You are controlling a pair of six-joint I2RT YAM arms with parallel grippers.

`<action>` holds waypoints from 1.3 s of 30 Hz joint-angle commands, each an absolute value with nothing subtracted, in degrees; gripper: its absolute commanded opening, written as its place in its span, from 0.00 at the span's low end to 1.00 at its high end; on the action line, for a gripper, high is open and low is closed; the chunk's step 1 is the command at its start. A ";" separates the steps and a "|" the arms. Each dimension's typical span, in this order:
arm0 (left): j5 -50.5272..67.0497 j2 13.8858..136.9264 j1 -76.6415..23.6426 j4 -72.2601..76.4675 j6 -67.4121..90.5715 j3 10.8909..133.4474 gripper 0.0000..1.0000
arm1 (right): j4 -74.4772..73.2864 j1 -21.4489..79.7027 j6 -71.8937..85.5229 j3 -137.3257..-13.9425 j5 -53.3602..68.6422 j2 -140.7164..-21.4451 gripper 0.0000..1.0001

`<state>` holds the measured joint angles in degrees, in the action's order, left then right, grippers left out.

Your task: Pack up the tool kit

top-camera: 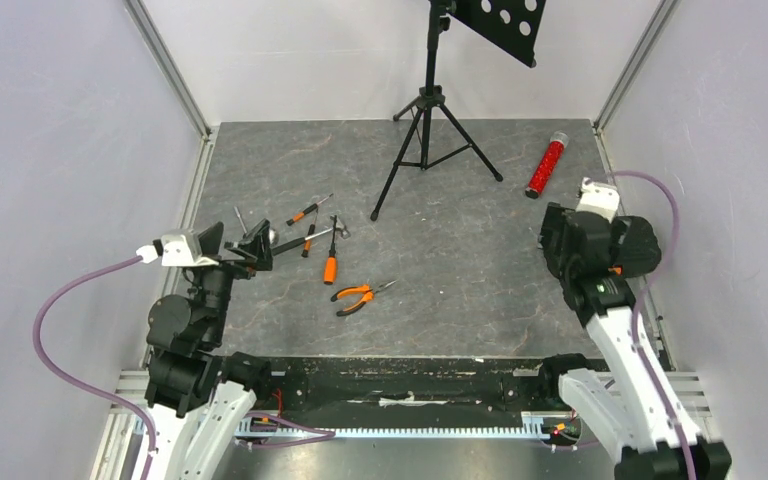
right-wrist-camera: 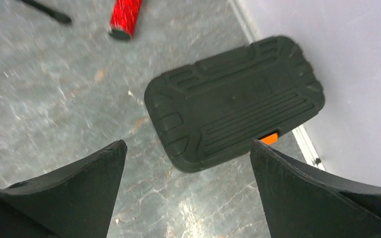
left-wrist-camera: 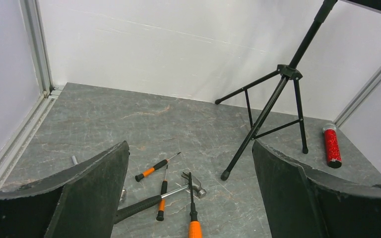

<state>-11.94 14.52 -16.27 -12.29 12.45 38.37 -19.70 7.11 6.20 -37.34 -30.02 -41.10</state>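
The tool kit's black ribbed case (right-wrist-camera: 233, 106) lies closed on the grey floor by the right wall, its orange latch (right-wrist-camera: 269, 138) facing me. My right gripper (right-wrist-camera: 187, 146) hovers open just short of it; in the top view the arm (top-camera: 585, 245) hides the case. Loose tools lie at the left: a hammer (left-wrist-camera: 196, 186), three orange-and-black screwdrivers (left-wrist-camera: 154, 168) (left-wrist-camera: 162, 198) (left-wrist-camera: 193, 223), and pliers (top-camera: 360, 293). My left gripper (left-wrist-camera: 189, 148) stands open and empty just left of and above that cluster (top-camera: 257, 243).
A black tripod stand (top-camera: 430, 130) stands at the back centre, one foot (left-wrist-camera: 225, 174) close to the tools. A red glittery tube (top-camera: 546, 165) lies at the back right. White walls with metal rails (top-camera: 200, 170) close in the floor.
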 commanded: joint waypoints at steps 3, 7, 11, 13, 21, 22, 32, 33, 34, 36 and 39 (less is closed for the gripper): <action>-13.44 11.49 -17.02 -13.49 12.19 38.12 1.00 | -27.88 6.56 6.27 -46.32 -27.69 -57.52 0.98; -14.07 10.38 -18.33 -13.62 11.51 38.14 1.00 | -27.15 4.75 5.79 -48.84 -22.40 -63.73 0.98; -14.49 9.55 -19.47 -13.70 11.04 37.92 1.00 | -25.16 3.88 3.43 -50.21 -16.92 -68.28 0.98; -14.69 9.13 -19.98 -13.71 10.90 37.89 1.00 | -24.82 3.57 2.54 -51.01 -15.33 -70.32 0.98; -14.68 8.30 -20.53 -13.84 10.72 37.87 1.00 | -24.13 0.50 1.85 -51.11 -12.88 -75.89 0.98; -14.68 8.34 -20.56 -13.84 10.72 37.82 1.00 | -23.96 0.37 2.02 -50.94 -11.60 -76.24 0.98; -14.59 8.52 -20.57 -13.86 10.72 37.76 1.00 | -23.22 0.31 2.33 -47.04 -5.83 -78.66 0.98; -14.60 8.49 -20.56 -13.89 10.72 37.73 1.00 | -23.14 0.34 2.37 -46.57 -5.90 -78.66 0.98; -14.60 8.45 -20.52 -13.89 10.71 37.71 1.00 | -23.05 0.40 2.42 -46.14 -5.98 -78.67 0.98; -14.59 8.49 -20.56 -13.89 10.64 37.74 1.00 | -22.87 0.38 2.55 -45.33 -7.13 -78.43 0.98; -14.68 8.53 -20.65 -13.88 10.63 37.71 1.00 | -22.67 0.30 3.05 -45.00 -10.04 -77.60 0.98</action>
<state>-13.58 8.73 -20.40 -14.46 12.34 38.06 -22.35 0.49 2.24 -47.07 -8.95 -77.91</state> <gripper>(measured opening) 0.994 0.979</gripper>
